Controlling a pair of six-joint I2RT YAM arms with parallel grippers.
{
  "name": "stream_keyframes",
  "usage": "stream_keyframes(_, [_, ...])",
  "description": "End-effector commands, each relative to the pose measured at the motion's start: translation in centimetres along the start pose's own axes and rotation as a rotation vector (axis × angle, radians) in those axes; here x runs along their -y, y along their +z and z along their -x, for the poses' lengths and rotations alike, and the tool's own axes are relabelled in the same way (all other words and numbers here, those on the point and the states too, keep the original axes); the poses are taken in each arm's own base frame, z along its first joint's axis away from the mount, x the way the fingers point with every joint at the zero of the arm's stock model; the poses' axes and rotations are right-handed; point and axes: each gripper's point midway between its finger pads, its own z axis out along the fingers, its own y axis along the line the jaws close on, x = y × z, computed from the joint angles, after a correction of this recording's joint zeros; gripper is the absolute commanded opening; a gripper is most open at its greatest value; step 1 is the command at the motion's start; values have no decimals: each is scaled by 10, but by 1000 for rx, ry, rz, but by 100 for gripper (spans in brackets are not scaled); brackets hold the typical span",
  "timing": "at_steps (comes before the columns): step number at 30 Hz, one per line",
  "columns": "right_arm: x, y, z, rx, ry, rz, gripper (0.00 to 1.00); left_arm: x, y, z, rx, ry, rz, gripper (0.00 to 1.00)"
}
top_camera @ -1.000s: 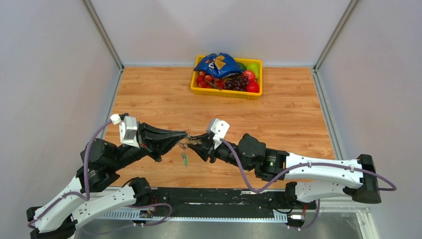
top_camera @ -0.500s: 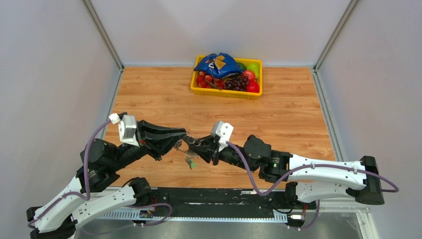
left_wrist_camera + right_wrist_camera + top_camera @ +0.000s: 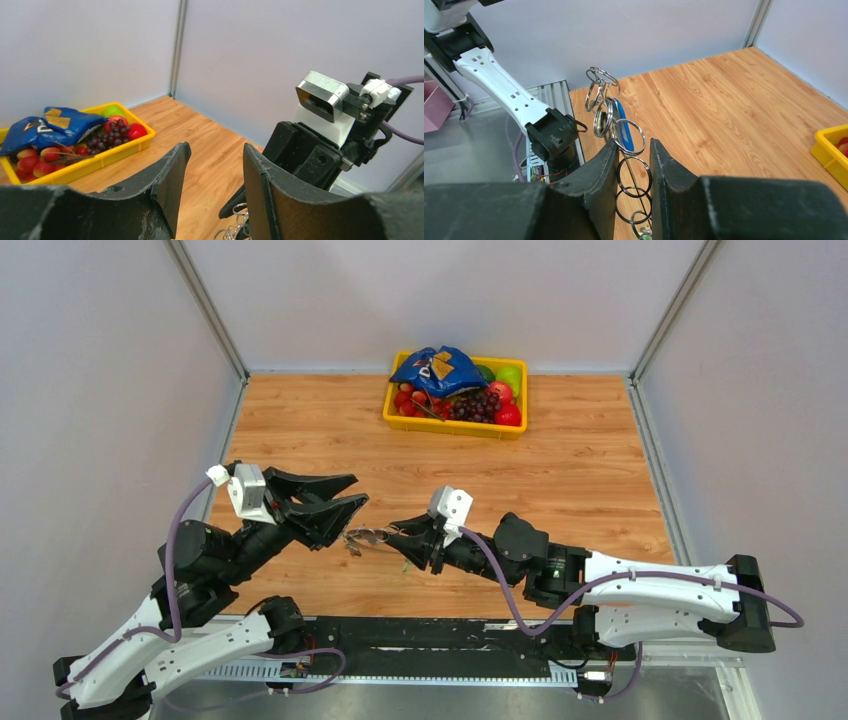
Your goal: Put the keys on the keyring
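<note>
We see R end effector (image 3: pixel 393 531) gripping the keyring (image 3: pixel 366 536), a blue key (image 3: pixel 623 127) among its rings; L end effector (image 3: pixel 358 489), near the keyring, is open, empty.

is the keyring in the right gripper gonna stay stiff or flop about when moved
Probably mostly stiff: the keyring is a wire hoop with small rings on it, so it should keep its shape. Thin wire, so likely light. Smooth metal may slip within the right gripper.
</note>
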Motion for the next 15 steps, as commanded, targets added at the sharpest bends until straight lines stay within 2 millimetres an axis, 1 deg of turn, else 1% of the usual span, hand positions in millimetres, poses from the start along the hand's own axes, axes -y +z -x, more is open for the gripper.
stream_keyframes(1, [18, -5, 19, 75, 18, -94, 0, -14, -3, 14, 44, 22, 82, 54])
stream_keyframes(5, [40, -6, 10, 35, 14, -207, 0, -37, -12, 10, 48, 14, 208, 55])
stream_keyframes(6, [45, -5, 8, 24, 10, -230, 0, -47, -15, 7, 40, 17, 260, 55])
stream_keyframes(7, [51, -4, 2, 1, 33, -252, 0, -51, -18, 6, 40, 16, 283, 55])
stream_keyframes(10, [70, 1, -13, -60, 72, -303, 0, -74, -30, -3, 11, 23, 415, 55])
stream_keyframes(12, [83, 2, -23, -94, 90, -343, 0, -83, -38, -6, 3, 23, 471, 55])
stream_keyframes(15, [110, 0, -41, -144, 120, -410, 0, -89, -50, -6, 10, 13, 508, 55])
